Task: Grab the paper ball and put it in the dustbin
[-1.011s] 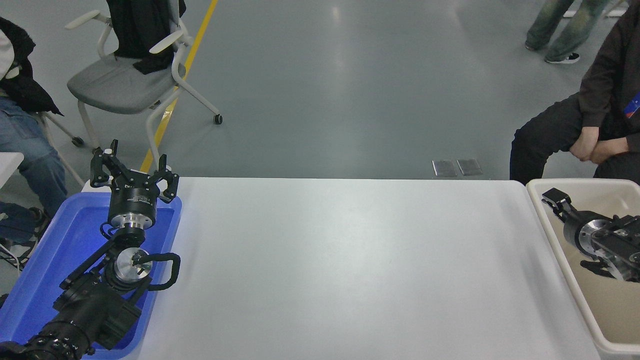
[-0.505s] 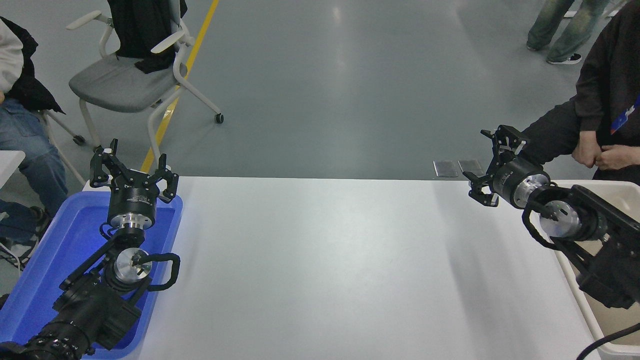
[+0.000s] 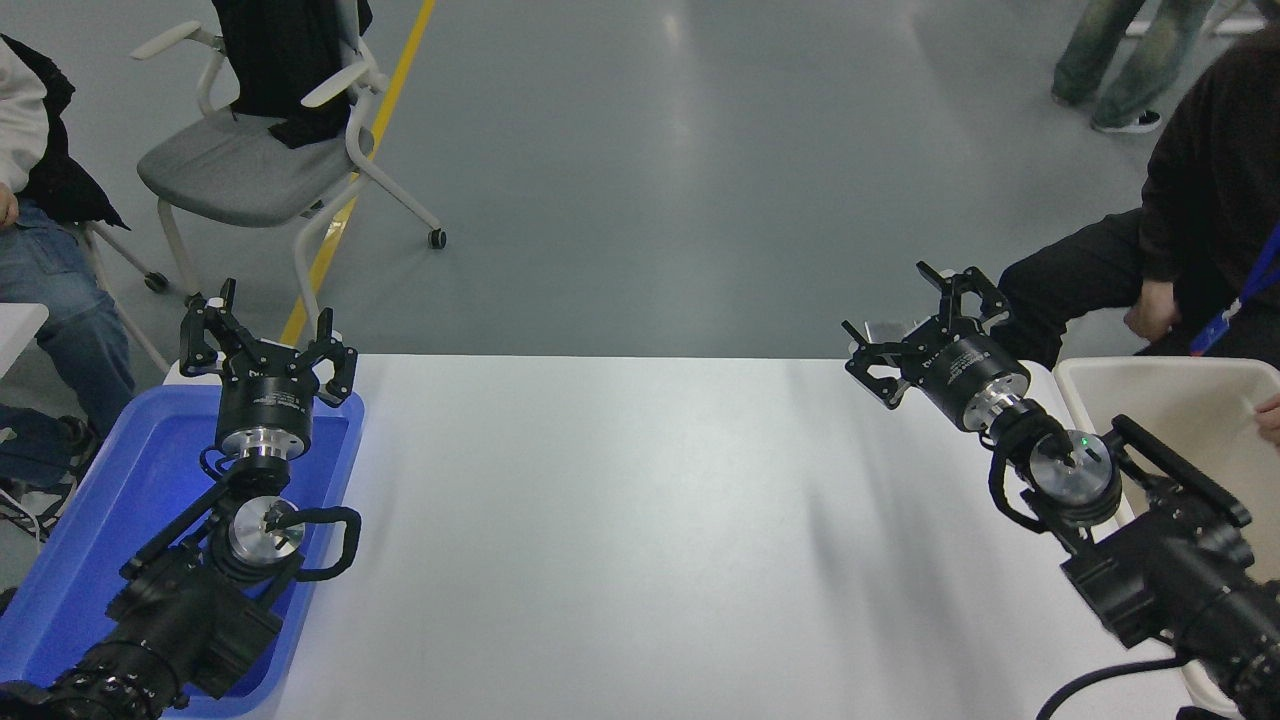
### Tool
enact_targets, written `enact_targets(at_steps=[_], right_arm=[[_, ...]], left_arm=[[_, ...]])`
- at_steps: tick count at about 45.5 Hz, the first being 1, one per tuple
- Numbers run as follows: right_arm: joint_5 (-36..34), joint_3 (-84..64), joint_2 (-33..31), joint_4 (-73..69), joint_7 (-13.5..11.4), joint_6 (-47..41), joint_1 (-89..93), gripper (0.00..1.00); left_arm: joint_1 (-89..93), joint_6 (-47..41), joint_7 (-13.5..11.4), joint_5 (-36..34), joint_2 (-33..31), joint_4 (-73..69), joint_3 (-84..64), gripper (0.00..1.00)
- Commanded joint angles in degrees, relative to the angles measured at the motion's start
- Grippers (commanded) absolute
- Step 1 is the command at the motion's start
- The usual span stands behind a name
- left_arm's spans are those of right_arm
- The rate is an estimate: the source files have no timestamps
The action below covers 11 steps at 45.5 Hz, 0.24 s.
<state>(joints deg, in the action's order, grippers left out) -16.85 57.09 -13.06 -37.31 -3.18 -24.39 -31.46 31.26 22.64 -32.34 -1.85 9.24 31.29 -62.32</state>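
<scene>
— Where are the arms?
— The right gripper reaches over the counter at right, fingers spread wide, empty. The left gripper, likewise spread, hangs over the blue tray, lower left.
— The paper ball?
— Not visible; the dustbin sits at right edge.
</scene>
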Motion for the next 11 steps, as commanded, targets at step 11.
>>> enact_targets(at_steps=[11], right_arm=[[-3.5, 0.2, 1.9, 6.6, 0.0, -6.8, 2.0, 1.0]], left_arm=[[-0.1, 0.0, 0.0, 0.0, 0.0, 0.0, 0.0, 0.99]])
